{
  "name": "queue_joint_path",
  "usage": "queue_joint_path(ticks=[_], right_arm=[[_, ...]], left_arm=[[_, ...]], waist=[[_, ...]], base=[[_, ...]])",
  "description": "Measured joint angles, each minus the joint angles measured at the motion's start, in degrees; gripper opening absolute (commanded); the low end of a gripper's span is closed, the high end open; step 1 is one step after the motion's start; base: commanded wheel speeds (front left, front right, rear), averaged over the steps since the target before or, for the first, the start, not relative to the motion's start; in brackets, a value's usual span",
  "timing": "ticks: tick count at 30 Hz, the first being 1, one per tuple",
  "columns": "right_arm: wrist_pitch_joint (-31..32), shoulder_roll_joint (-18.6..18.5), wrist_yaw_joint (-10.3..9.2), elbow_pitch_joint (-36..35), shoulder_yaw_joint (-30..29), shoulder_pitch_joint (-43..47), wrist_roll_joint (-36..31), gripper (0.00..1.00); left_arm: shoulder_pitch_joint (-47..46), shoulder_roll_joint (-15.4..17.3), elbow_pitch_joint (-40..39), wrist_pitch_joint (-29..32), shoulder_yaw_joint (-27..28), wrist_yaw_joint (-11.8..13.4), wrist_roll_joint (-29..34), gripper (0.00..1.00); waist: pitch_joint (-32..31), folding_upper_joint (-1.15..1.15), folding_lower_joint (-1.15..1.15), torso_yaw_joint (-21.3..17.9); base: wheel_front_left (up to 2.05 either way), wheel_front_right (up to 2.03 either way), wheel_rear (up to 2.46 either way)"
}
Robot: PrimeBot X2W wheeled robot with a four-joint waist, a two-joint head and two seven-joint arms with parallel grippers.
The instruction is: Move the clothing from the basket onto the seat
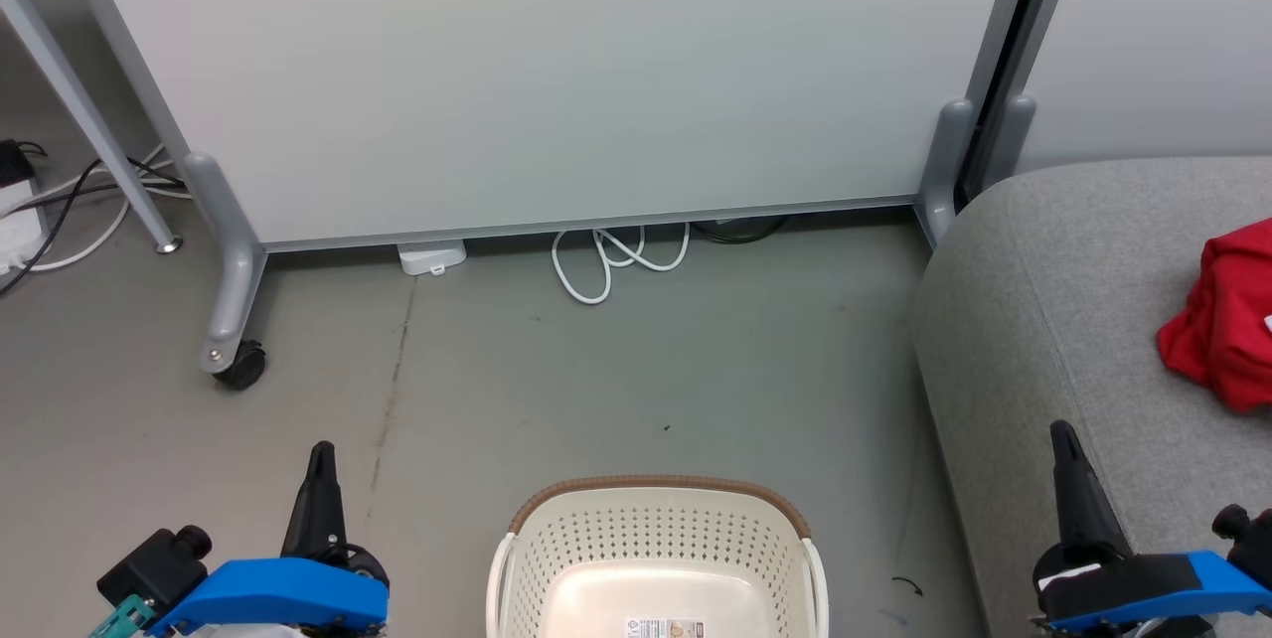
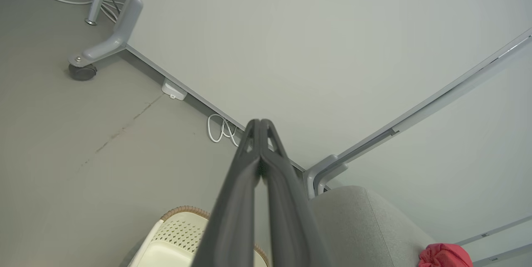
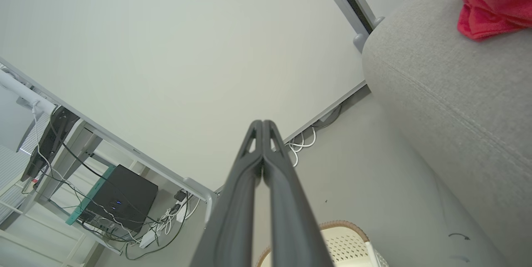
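Your left gripper, at 7 o'clock, is pressed together, empty. The basket at 6 o'clock shows a bare bottom. Your right gripper, at 5 o'clock, likewise. The clothing lies on the seat at 3 o'clock; expect it soft and limp, so pinch a bunched fold.

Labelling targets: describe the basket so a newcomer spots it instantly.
Find the big grey sofa on the head view's right. On the floor left of it, at the bottom edge, stands the basket. Alone here, it is cream, perforated, brown-rimmed.
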Motion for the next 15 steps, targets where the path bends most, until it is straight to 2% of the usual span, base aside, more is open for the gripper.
queue_joint_path(ticks=[15], right_arm=[[2.6, 0.0, 0.0, 0.5, -0.5, -1.4, 10.9, 0.0]], left_arm=[[-1.1, -0.1, -0.6, 2.8, 1.7, -0.5, -10.6, 0.0]], waist=[[0.2, 0.0, 0.0, -0.5]], base=[[0.0, 0.0, 0.0]])
